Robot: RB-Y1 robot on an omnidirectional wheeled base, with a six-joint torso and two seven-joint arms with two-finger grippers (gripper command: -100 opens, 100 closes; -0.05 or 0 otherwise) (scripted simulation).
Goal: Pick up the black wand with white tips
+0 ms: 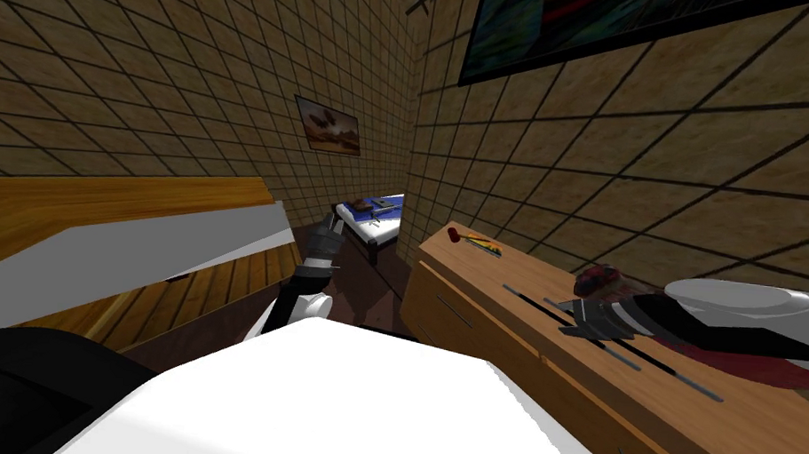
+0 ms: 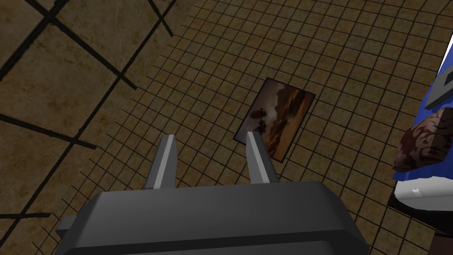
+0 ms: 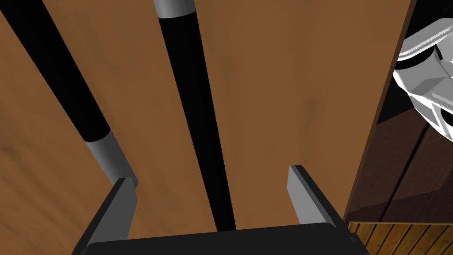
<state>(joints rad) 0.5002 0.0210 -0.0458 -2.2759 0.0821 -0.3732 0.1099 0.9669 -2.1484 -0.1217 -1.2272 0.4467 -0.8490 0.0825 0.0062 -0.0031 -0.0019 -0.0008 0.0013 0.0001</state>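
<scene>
Two black wands with pale grey tips lie side by side on the wooden dresser top [image 1: 492, 351]. My right gripper [image 3: 212, 186] hangs low over them, open, and one black wand [image 3: 194, 110] runs lengthwise between its fingers without touching either. The second wand [image 3: 57, 75] lies just outside, its grey tip beside one finger [image 3: 121, 199]. In the head view the right gripper [image 1: 584, 326] sits over the wands [image 1: 531, 302] mid-dresser. My left gripper [image 1: 332, 224] is held out over the floor, away from the dresser, its fingers [image 2: 259, 155] apart with nothing between them.
The dresser's front edge [image 3: 376, 110] runs close beside the right gripper. A red-headed object [image 1: 454, 234] lies at the dresser's far end and a dark red one [image 1: 599, 276] behind the gripper. A blue-covered bed [image 1: 377, 213] stands far off; wooden furniture [image 1: 83, 215] is at left.
</scene>
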